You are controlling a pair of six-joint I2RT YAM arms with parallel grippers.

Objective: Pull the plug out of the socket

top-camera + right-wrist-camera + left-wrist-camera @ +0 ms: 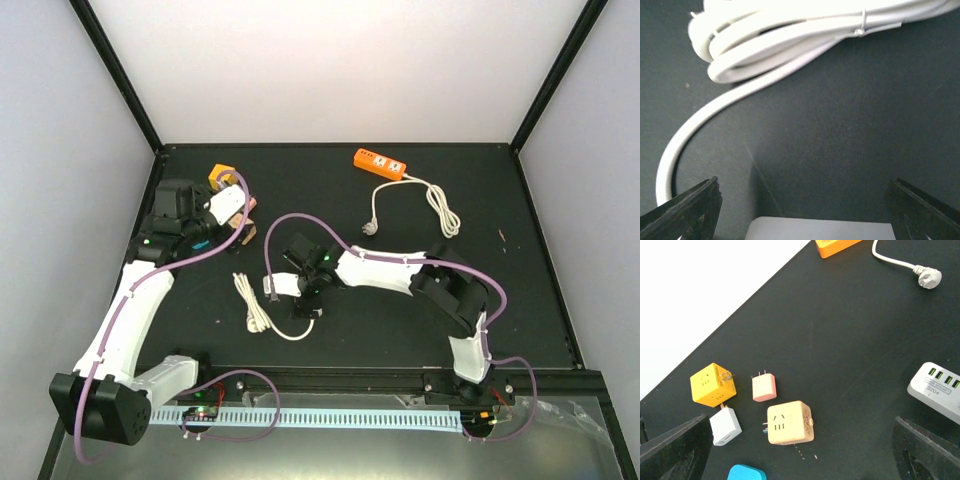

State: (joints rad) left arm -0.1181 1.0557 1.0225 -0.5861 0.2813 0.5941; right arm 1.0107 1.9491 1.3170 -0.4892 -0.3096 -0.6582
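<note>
From above, left gripper point(228, 207) spread wide far left, right gripper point(285, 283) low over grey-white plastic socket strip point(270, 291) mid-table, left wrist, strip at right edge, right wrist, fingers point(685, 210) apart either side of white block point(820, 229), probably that strip, coiled white cable point(790, 30) beyond.

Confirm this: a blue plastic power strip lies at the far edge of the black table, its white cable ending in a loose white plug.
One thing is wrong: the plastic power strip is orange, not blue, as the top external view shows. It does lie at the far edge of the black table, its white cable ending in a loose white plug.
</note>
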